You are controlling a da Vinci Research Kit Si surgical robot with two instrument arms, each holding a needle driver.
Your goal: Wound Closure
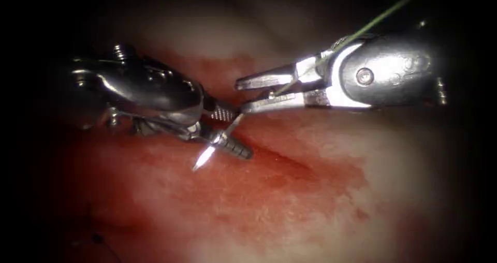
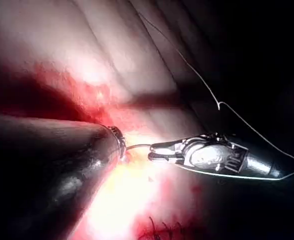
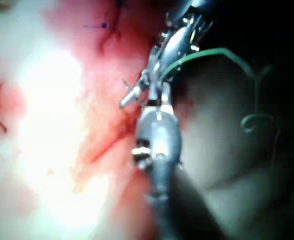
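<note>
My right tool comes in from the right and is shut on the curved needle close to its rear end. The needle runs down and left from there, and its bright tip hangs free just above the tissue, left of the cut. My left tool stands open, one jaw on each side of the needle's mid-curve and not clamping it. Green thread leads from the needle's rear up past the right tool. In the left wrist view the needle bridges to the right tool.
Red fluid stains the tissue around the cut. Dark earlier stitches lie near the tissue's edge and appear again as stitches in the right wrist view. Slack thread loops beside the right tool, and thread trails over pale tissue.
</note>
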